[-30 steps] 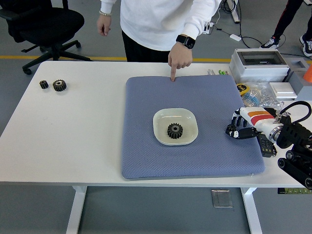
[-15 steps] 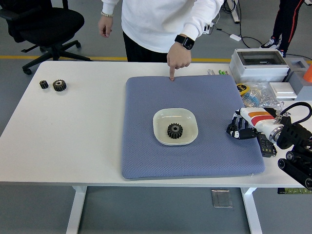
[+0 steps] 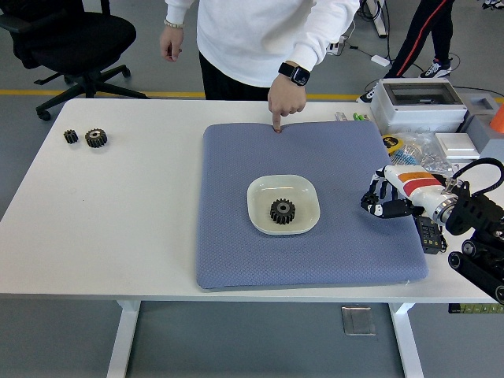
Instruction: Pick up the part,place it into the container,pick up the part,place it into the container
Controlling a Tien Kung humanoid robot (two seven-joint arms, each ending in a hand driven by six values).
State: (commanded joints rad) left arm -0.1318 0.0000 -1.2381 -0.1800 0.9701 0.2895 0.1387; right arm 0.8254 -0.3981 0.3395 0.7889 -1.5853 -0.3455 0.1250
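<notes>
White table (image 3: 118, 220), with a blue mat (image 3: 236, 252) laid across its middle and right. At the centre of the mat we note a white dish (image 3: 305, 197) holding one dark gear (image 3: 283, 210), flat in the dish's middle. Two more gears lie on bare table at the far left, well apart from the mat: a larger gear (image 3: 96, 138) and, just beside it to its left, a small gear (image 3: 71, 136). Our right hand (image 3: 387, 200) hangs over the mat's right edge, fingers loosely curled and gripping nothing, well clear of the dish. At the far side a person in a white top presses one fingertip of a hand (image 3: 285, 98) onto the mat's far edge; the other hand (image 3: 170, 42) hangs at the side. A grey box (image 3: 417, 106) and small clutter sit at the table's far right corner.
</notes>
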